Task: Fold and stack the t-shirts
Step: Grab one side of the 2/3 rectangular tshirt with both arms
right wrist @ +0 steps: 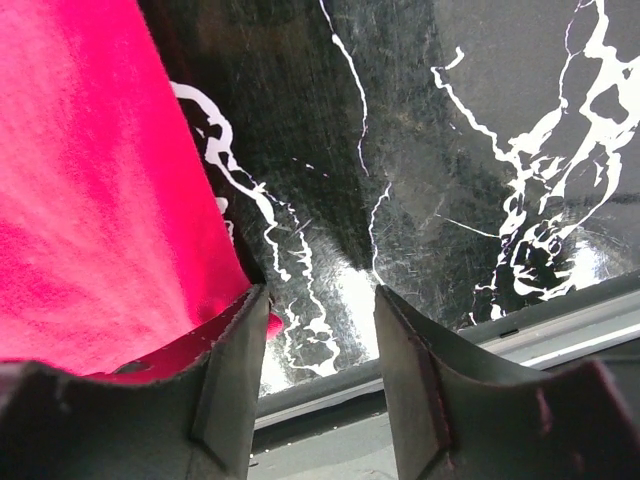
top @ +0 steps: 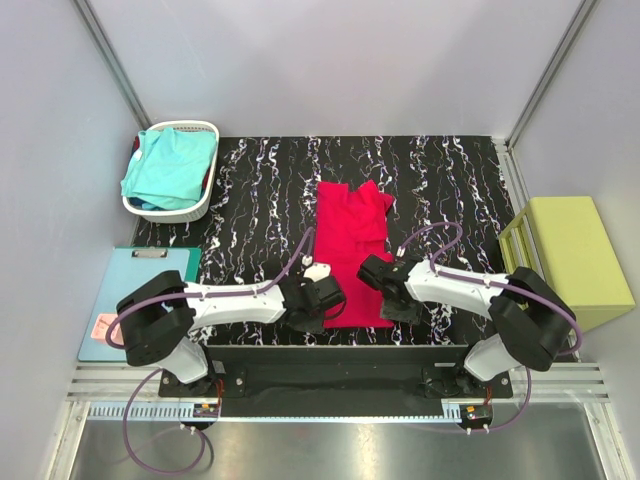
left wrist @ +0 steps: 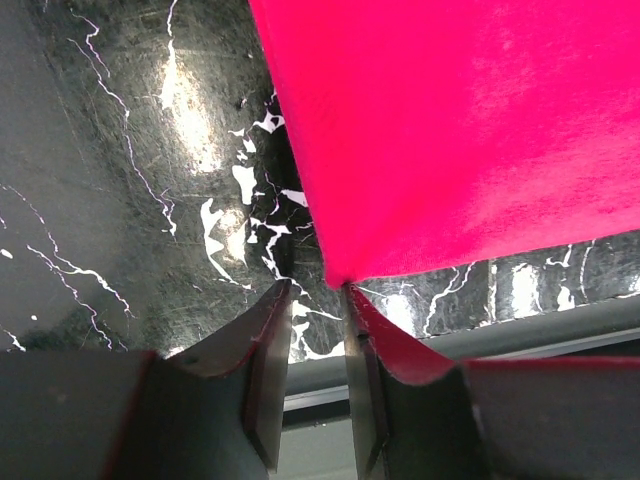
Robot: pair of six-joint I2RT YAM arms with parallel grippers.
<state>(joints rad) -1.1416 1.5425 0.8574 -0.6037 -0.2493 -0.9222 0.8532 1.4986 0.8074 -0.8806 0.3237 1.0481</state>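
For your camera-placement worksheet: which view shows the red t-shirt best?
The top external view: the red t-shirt shows nearly whole on the table. Each wrist view catches only one near corner of it.

Have a white slotted basket (top: 170, 212) at the far-left corner of the black white-veined table (top: 250, 190). Also seeing a light-blue clipboard (top: 130, 285) flat on the near-left corner, with a pink note (top: 103, 325) at its near end. Yellow-green block (top: 575, 255) at the right edge, on the top. Aluminium rail (top: 340, 383) along the near edge.
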